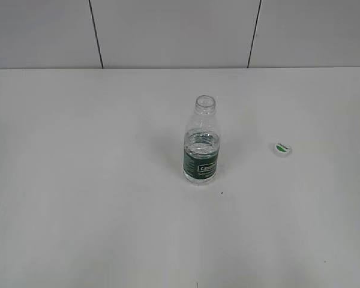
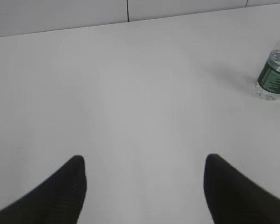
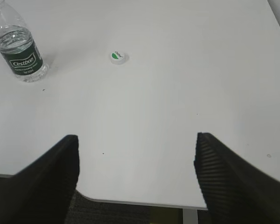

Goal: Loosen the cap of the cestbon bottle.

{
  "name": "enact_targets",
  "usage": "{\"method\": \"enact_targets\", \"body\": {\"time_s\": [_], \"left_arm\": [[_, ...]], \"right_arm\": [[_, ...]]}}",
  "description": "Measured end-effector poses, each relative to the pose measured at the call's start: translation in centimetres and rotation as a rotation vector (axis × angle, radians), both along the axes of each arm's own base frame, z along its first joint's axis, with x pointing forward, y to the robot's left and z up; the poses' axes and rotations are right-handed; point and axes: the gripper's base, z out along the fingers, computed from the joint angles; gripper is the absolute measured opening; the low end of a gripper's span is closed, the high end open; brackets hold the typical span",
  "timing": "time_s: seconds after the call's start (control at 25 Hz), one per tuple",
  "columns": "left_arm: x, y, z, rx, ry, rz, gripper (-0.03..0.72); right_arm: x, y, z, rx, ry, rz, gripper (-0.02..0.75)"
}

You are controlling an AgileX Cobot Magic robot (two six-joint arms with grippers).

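The cestbon bottle (image 1: 201, 144) stands upright in the middle of the white table, its neck open with no cap on it. It also shows in the left wrist view (image 2: 273, 77) at the far right and in the right wrist view (image 3: 18, 46) at the top left. The white cap (image 1: 281, 148) with the green mark lies flat on the table to the bottle's right, also in the right wrist view (image 3: 117, 57). My left gripper (image 2: 144, 163) is open and empty, far from the bottle. My right gripper (image 3: 136, 140) is open and empty near the table's front edge.
The white table (image 1: 78, 198) ends at a grey panelled wall (image 1: 168, 30) behind. In the right wrist view the table's front edge (image 3: 140, 201) and dark floor show below the jaws. Neither arm shows in the exterior view.
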Motion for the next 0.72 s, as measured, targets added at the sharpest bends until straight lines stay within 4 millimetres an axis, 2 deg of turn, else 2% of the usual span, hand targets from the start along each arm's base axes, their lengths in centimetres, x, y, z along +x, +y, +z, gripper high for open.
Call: {"method": "enact_targets", "body": {"time_s": [0.32,0.72], "left_arm": [[0.02,-0.14,-0.02,0.0,0.001,0.158,0.482],[0.02,-0.16,-0.02,-0.001,0.001,0.169,0.482]], "right_arm": [[0.0,0.0,0.0,0.0,0.0,0.0,0.587],[-0.04,-0.03,0.0,0.0,0.0,0.027,0.587]]}}
